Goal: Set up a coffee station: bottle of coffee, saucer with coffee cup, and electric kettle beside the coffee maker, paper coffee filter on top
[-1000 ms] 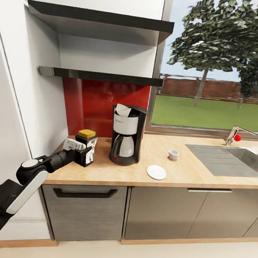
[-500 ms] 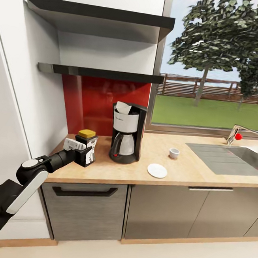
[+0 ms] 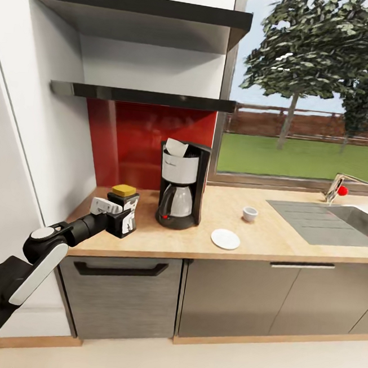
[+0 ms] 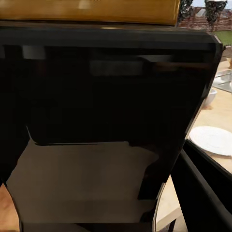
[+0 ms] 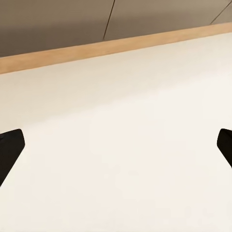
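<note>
The whole upper body has sunk since a second ago: left gripper (image 3: 121, 218) jaws stay clamped on the coffee bottle (image 3: 123, 209) above the tabletop (image 3: 269, 238) beside the coffee maker (image 3: 179, 186), right gripper (image 5: 116, 150) jaws spread, empty.

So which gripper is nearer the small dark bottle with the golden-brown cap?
Left. The left gripper is shut on the small dark bottle above the countertop; the right gripper points at bare floor, fingers spread.

One coffee cup (image 3: 250, 213) (one saucer (image 3: 225, 239), apparently)
</note>
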